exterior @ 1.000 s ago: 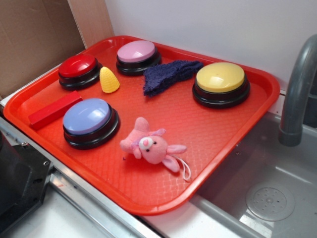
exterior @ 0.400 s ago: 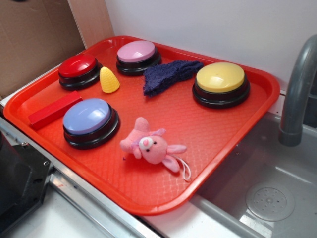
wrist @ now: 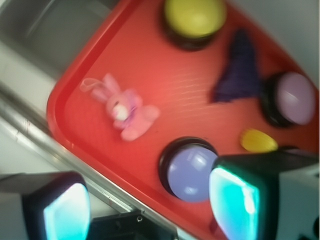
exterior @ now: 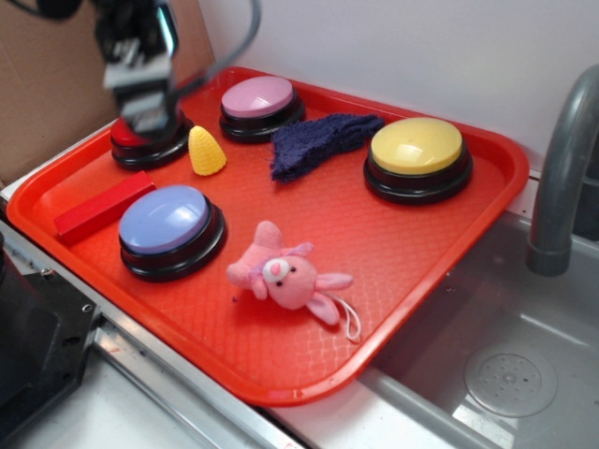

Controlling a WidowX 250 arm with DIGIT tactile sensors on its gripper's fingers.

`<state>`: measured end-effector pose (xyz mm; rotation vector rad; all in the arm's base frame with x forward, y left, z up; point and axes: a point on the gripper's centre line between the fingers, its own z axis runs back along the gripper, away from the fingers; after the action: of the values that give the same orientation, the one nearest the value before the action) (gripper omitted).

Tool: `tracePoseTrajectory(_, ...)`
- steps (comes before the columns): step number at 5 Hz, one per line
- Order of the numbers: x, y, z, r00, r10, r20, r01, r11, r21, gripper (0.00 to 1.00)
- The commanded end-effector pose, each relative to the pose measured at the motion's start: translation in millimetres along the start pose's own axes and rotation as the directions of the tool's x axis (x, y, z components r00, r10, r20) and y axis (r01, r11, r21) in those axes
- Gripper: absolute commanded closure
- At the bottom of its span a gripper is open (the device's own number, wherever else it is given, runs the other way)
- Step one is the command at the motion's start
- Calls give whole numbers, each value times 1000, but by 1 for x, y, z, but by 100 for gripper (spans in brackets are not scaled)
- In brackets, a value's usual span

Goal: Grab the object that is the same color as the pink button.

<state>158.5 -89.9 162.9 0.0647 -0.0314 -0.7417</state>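
Bunny [exterior: 285, 277] lies untouched near the tray's [exterior: 393, 309] front edge, beside the blue button [exterior: 170, 229]. The tool [exterior: 142, 105], blurred, hangs over the red button [exterior: 140, 145] at the back left, well apart from it; its fingers [wrist: 235, 195] stand spread, holding nothing. The pink button [exterior: 259, 105] sits further back, next to the cone [exterior: 205, 152] and cloth [exterior: 320, 140].

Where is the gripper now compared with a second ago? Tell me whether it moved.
Yes. The gripper was out of the exterior view before; now it has come in at the upper left, blurred, over the red button, far from the pink bunny.
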Motion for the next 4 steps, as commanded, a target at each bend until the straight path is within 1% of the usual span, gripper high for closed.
tracePoseTrajectory(1,2,-3,-63,901,-432,-33,432,902,-19,0)
tracePoseTrajectory(2,13,0,-82,895,-445,-23,445,895,-10,0)
tracePoseTrajectory(3,25,2,-98,879,-476,-36,475,879,-30,0)
tracePoseTrajectory(4,25,-2,-118,855,-518,-26,512,850,-127,0)
